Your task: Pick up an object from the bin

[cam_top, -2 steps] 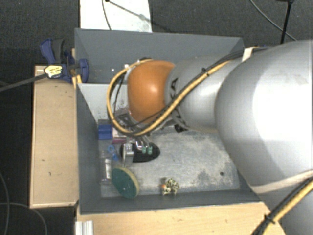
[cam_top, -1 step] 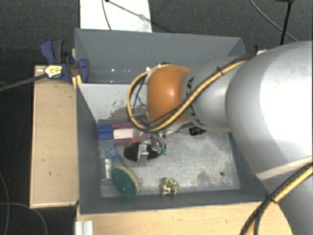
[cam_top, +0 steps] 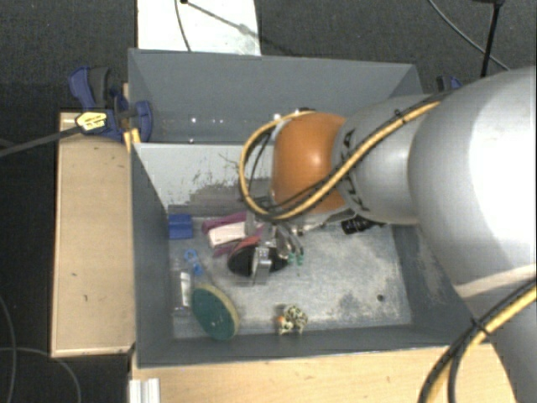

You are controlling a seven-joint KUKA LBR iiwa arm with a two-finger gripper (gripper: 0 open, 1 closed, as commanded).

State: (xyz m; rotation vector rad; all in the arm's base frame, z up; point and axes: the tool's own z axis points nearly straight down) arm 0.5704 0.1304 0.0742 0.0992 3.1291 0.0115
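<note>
One big silver arm reaches in from the right over the grey bin. Its gripper sits low at centre-left, right against a black rounded thing: spread or pinched, can't tell! Green disc nearer the front wall, tiny speckled lump beside it.

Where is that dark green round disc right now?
In the camera view, the dark green round disc lies at the lower left of the grey metal bin, below-left of the claw, with a small speckled lump to its right.
</note>
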